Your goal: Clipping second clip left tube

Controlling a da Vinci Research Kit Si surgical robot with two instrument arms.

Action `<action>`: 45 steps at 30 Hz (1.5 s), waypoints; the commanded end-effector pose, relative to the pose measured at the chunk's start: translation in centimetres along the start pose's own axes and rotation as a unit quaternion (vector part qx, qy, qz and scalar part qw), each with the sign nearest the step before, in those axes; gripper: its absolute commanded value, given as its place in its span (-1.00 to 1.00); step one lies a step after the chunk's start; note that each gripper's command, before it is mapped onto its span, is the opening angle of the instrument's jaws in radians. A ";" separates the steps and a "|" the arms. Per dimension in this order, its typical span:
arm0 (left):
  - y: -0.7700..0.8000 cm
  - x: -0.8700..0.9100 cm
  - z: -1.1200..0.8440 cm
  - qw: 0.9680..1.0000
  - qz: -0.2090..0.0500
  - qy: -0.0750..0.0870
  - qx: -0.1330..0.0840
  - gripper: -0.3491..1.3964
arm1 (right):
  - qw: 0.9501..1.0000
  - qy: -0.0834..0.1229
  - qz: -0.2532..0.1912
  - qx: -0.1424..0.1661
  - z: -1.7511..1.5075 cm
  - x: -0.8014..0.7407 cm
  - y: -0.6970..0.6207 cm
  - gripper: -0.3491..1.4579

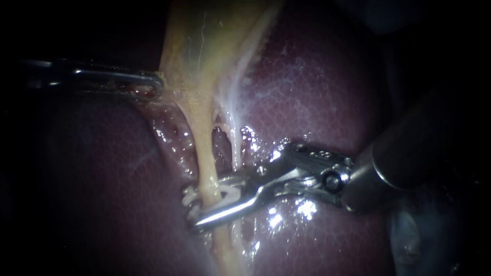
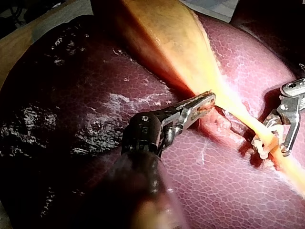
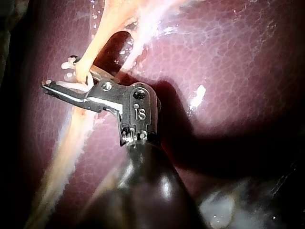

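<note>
The yellowish left tube (image 1: 204,148) runs down from the gallbladder (image 1: 204,41) over the dark red liver (image 1: 317,92). My right instrument (image 1: 202,202) comes in from the right, its jaws straddling this tube low down. The jaws are open, holding a white clip (image 1: 231,193) that is spread in a V around the tube. The clip's tip sticks out just to the left of the tube at the same level. My left instrument (image 1: 156,84) has its jaws shut on the gallbladder's lower edge, holding it to the left. The left wrist view shows that grip (image 2: 206,101).
A thinner whitish right tube (image 1: 236,148) runs beside the left tube, just to its right. Wet glistening tissue (image 1: 174,138) lies in the hollow between the tubes and the liver. The right instrument's dark shaft (image 1: 409,158) fills the right side.
</note>
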 end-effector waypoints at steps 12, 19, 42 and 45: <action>0.00 0.00 0.00 1.000 0.000 0.000 0.000 -1.00 | 1.000 0.008 0.013 0.009 0.05 0.12 -0.21 -0.21; 0.00 0.00 0.00 1.000 0.000 0.000 0.000 -1.00 | 1.000 0.017 0.013 -0.005 -0.05 0.12 -0.12 -0.57; 0.00 0.00 0.00 1.000 0.000 0.000 0.000 -1.00 | 0.999 0.031 0.034 -0.026 -0.10 0.11 -0.08 -1.00; 0.00 0.00 0.00 1.000 0.000 0.000 0.000 -1.00 | 0.999 0.031 0.034 -0.027 -0.10 0.11 -0.07 -1.00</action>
